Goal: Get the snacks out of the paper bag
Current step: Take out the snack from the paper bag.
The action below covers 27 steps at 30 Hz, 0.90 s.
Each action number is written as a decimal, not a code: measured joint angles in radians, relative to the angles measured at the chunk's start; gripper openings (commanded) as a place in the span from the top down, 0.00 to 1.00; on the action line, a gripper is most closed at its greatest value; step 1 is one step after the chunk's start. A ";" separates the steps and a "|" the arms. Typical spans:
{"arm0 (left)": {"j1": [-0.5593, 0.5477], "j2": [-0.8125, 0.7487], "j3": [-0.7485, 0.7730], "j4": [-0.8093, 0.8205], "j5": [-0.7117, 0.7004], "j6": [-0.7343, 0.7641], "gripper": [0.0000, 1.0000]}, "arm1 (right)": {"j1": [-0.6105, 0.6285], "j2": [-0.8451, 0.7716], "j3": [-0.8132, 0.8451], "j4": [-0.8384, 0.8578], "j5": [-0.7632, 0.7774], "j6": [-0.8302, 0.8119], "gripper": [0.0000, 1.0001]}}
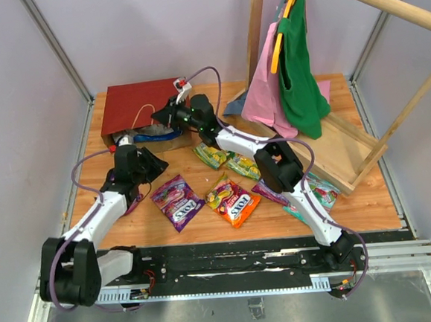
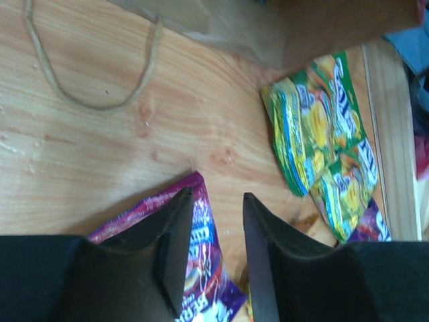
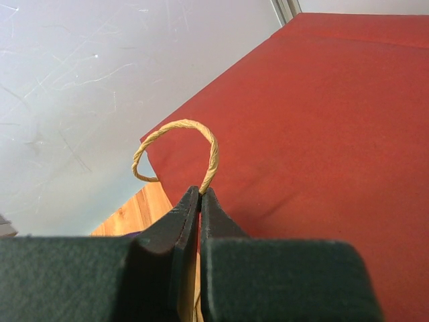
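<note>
Two grippers are being shown close to the bag (image 1: 140, 103), which is lying on its side at the far left of the table (image 1: 369, 216), its mouth turned toward the arms. A twine handle (image 3: 213, 151) is being pinched by the right gripper (image 3: 200, 193), the jaws closed tight on it just below the loop, with the bag's red wall right behind. The left gripper (image 2: 216, 194) is being held in front of the mouth with its jaws partly apart and nothing between them. A purple packet (image 2: 213, 261) is being seen on the wood under the fingers; whether it is being touched cannot be told.

A second handle (image 2: 100, 106) is being shown lying flat on the table near the bag's edge. A blue packet (image 1: 157, 134) is being seen inside the mouth. The other snacks are lying outside on the wood: two green packets (image 2: 315, 127) touching each other to the right of the mouth, an orange packet (image 1: 234, 202) near the middle, and a few more under the right arm. Pink and green garments (image 1: 287, 81) are hanging on a wooden frame (image 1: 349, 150) at the far right.
</note>
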<state>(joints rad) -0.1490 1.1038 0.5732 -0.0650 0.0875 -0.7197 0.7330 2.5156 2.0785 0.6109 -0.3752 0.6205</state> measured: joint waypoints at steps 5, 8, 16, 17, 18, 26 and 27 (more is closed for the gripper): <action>0.007 0.104 -0.017 0.136 -0.078 -0.023 0.74 | 0.000 0.000 -0.020 0.013 -0.002 0.006 0.99; 0.028 0.157 -0.016 0.215 -0.121 -0.026 0.77 | 0.000 -0.003 -0.036 0.021 -0.002 0.008 0.99; 0.175 0.369 0.035 0.341 -0.146 -0.039 0.78 | -0.006 -0.019 -0.081 0.037 -0.011 0.010 0.99; 0.184 0.394 0.045 0.355 -0.148 -0.040 0.78 | -0.007 -0.019 -0.081 0.041 -0.013 0.011 0.99; 0.188 0.423 0.058 0.371 -0.150 -0.041 0.78 | -0.009 -0.020 -0.081 0.043 -0.014 0.012 0.99; 0.188 0.590 0.103 0.560 -0.148 -0.044 0.78 | -0.019 -0.036 -0.094 0.047 -0.018 0.012 0.99; 0.188 0.607 0.107 0.578 -0.150 -0.046 0.78 | -0.019 -0.036 -0.094 0.048 -0.018 0.012 0.99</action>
<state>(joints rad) 0.0387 1.7107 0.6800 0.5133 -0.0624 -0.7654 0.7136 2.4794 1.9842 0.6590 -0.3931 0.6327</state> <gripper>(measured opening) 0.218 0.022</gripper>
